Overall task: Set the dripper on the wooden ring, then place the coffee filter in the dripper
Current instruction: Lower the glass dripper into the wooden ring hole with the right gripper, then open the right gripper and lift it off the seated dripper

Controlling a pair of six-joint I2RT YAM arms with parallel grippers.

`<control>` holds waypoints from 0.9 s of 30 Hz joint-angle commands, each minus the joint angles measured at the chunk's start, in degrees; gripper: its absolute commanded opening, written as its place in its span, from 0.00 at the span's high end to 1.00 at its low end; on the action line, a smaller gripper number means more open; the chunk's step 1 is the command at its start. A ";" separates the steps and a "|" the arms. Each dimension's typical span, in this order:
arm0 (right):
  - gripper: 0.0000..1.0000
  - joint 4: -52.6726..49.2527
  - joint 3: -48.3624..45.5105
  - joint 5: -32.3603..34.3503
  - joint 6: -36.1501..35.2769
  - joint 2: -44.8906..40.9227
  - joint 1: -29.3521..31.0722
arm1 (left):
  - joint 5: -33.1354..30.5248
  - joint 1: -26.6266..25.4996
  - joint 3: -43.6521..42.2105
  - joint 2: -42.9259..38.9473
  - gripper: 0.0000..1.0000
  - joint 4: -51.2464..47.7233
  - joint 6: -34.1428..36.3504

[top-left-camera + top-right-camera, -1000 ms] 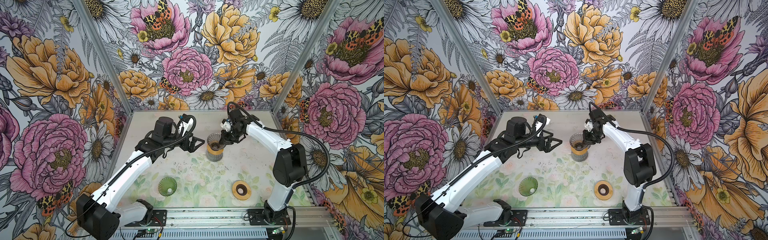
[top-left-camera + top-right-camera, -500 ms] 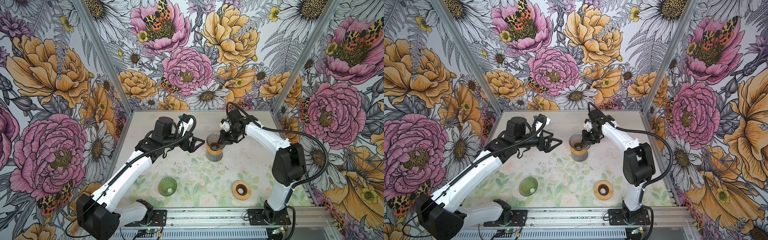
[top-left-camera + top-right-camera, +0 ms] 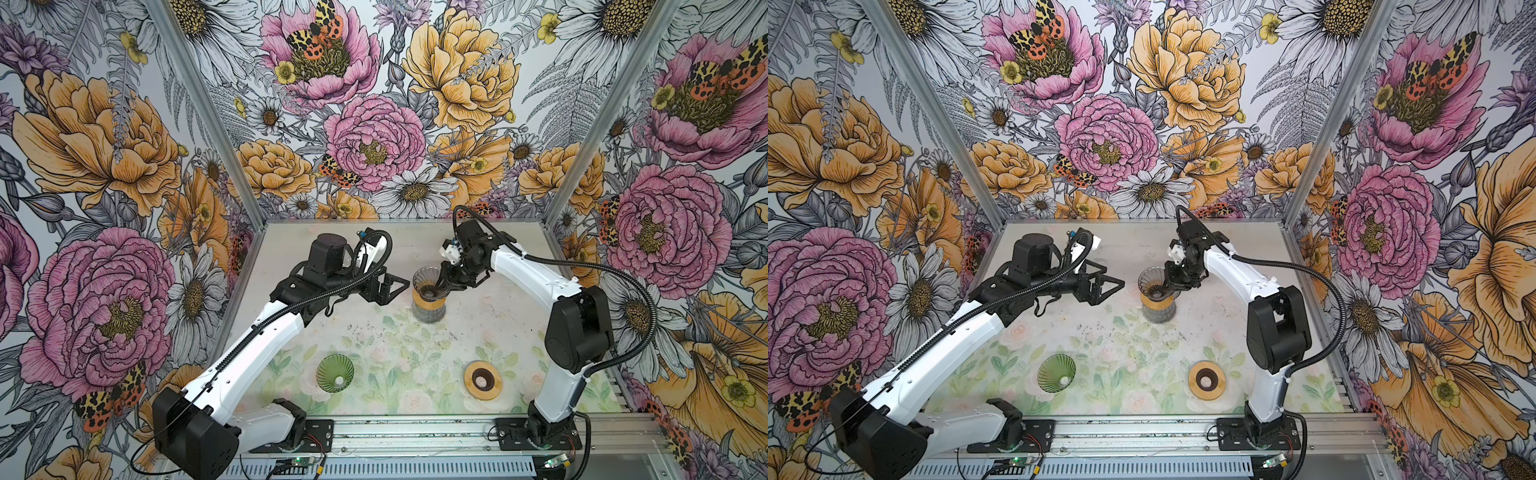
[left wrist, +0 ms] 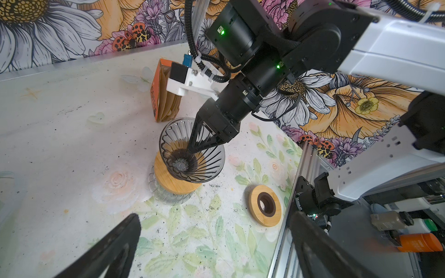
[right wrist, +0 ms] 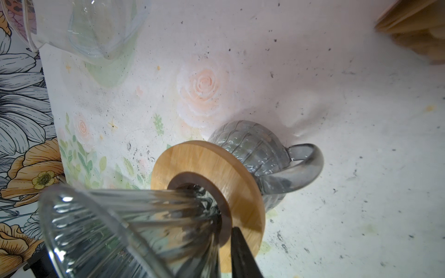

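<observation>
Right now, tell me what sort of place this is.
Probably a robot test cell staged for coffee making: flower-printed wall panels, aluminium base rail, ribbed grey glass dripper on a glass carafe.

Bright, even overhead light with soft shadows on the table (image 3: 478, 332). Wrist views curve at the edges; the close dripper (image 5: 115, 231) blurs.

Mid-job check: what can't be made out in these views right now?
- Whether a brown paper filter sits in the grey ribbed glass dripper: left wrist view, brown tint may be the wooden collar through glass.
- Whether the right gripper has a firm hold on the dripper: one fingertip is hidden by the glass, right wrist view.
- Orange filter box: hidden behind the right arm in both top views.
</observation>
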 commanded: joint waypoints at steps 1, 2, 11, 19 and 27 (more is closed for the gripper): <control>0.79 0.70 -0.55 0.70 -0.63 -2.64 -0.39 | 1.85 0.72 -0.52 0.40 0.01 1.25 -0.26; 0.79 0.70 -0.54 0.68 -0.71 -2.67 -0.40 | 1.86 0.70 -0.59 0.40 0.01 1.26 -0.19; 0.69 0.52 -0.25 0.60 -0.46 -4.39 -0.49 | 1.88 0.76 -0.56 0.51 0.01 1.21 -0.26; 0.60 0.61 -1.59 2.67 -0.05 -8.48 -0.69 | 0.21 0.67 -1.13 0.65 0.01 1.27 0.40; 0.55 1.11 -1.87 12.40 0.26 -15.43 -0.93 | 0.79 0.28 2.02 3.41 0.01 1.01 0.47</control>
